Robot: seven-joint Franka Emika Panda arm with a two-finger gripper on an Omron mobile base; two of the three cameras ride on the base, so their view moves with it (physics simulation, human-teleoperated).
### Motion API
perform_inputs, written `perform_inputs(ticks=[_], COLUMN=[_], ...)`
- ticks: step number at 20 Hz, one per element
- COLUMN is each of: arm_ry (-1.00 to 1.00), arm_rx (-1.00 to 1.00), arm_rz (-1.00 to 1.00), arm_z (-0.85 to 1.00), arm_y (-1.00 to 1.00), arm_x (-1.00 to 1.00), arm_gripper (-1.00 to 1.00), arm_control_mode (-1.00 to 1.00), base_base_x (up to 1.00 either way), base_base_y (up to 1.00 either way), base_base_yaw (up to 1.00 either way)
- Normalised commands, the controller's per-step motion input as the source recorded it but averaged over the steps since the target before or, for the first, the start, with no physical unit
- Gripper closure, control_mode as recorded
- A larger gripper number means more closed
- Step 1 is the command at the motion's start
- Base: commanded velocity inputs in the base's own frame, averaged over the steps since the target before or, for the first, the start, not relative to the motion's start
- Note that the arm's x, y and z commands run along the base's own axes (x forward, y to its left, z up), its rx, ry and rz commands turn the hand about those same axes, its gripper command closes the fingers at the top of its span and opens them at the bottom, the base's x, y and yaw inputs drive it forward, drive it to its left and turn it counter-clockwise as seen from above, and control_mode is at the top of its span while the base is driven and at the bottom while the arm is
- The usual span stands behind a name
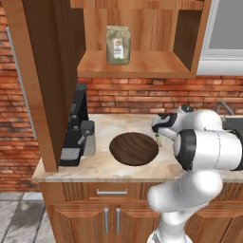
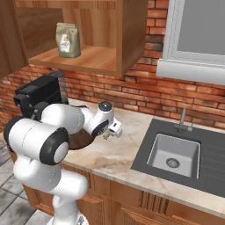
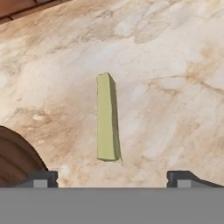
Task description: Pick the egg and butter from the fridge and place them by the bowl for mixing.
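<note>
Hand view: butter (image 3: 107,118) on marble counter (image 3: 175,65).
We list it just beside the bowl (image 3: 15,155), brick wall behind; our gripper (image 3: 111,179) hangs wide open, empty.

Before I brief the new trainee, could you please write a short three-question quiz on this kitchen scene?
1. True or false: the butter lies on the counter, beyond the open tips of the end effector.
2. Which thing stands left of the bowl in the left base view? A sink, B coffee machine, C toaster.
3. Fill in: the bag stands in the open wooden ____.

Key: 1 true; 2 B; 3 shelf.
</note>
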Motion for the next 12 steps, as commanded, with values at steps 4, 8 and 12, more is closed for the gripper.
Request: perform_inputs(ticks=[4,8,12], arm_ry=[0.14,0.03,0.0], arm_rx=[-0.05,-0.03,-0.04], arm_rz=[0.0,0.0,0.0], arm_z=[0.49,0.52,0.41], arm_y=[0.0,0.0,0.0], arm_x=[-0.36,-0.5,-0.64], arm_gripper=[-1.0,-1.0,-1.0], arm_control_mode=[-1.0,-1.0,-1.0], base_base_x=[0.0,0.0,0.0], base_base_y=[0.0,0.0,0.0], base_base_yaw=[0.0,0.0,0.0])
